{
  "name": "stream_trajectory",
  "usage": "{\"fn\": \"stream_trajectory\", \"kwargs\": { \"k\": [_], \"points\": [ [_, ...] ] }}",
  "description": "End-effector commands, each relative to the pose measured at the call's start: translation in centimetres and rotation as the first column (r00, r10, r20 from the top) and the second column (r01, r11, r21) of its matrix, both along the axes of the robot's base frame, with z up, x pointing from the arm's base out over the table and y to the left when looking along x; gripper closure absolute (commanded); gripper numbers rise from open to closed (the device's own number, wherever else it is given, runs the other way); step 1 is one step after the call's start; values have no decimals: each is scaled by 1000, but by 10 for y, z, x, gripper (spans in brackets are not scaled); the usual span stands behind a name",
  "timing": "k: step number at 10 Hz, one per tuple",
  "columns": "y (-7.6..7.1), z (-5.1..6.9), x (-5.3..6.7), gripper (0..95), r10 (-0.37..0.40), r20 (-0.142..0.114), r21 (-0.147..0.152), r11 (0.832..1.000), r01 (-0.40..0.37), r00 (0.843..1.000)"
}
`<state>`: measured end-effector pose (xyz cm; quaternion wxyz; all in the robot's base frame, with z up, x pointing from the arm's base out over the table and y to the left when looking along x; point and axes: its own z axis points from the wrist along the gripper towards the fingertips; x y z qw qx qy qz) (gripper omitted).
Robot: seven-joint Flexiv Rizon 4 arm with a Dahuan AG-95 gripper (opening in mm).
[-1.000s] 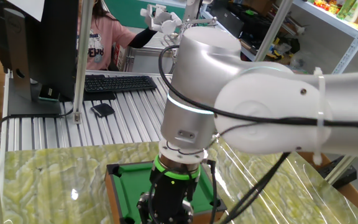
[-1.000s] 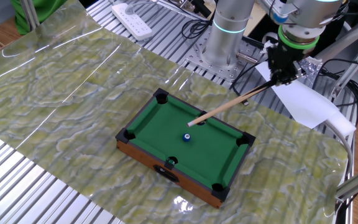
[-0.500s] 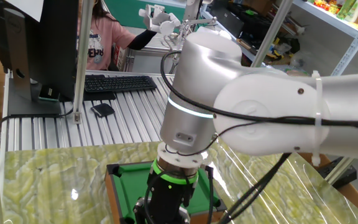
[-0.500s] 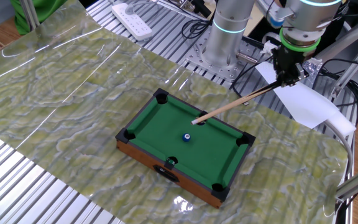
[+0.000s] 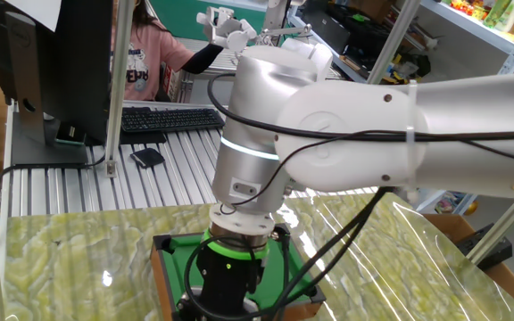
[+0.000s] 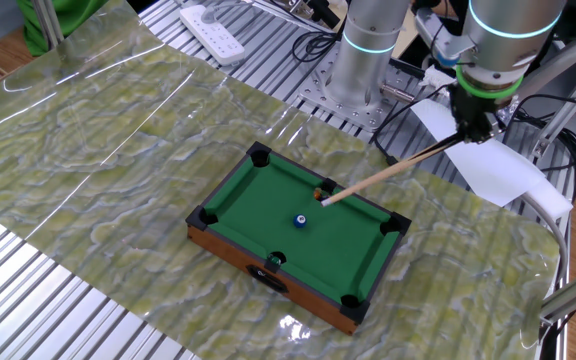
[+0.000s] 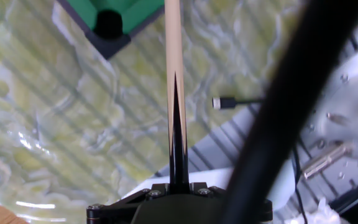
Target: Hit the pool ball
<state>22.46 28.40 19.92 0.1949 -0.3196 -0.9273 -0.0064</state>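
The silver arm reaches in from the right of one fixed view, its thick wrist turned downward, a green-lit ring above the black claw (image 6: 476,128); in the other fixed view the claw points down with its fingers closed; the hand view looks along them

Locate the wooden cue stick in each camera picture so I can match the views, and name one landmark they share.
One fixed view: not visible; the arm hides it.
The other fixed view: cue stick slants from the pincer at upper right down to its tip over the green pool table, short of the pool ball.
Hand view: cue stick runs straight up the centre.
Shared landmark: the pool table.
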Motion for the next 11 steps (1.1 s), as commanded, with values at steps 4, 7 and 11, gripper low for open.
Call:
{"fn": "stream_trajectory", "kwargs": {
  "k": [4,7,11],
  "points": [
    [3,-1,-1,950,-3,-4,10,1000,3,1000],
    [3,-1,-1,950,15,1,8,1000,-15,1000],
    [2,-2,0,950,12,4,4,1000,-12,1000]
  ]
}}
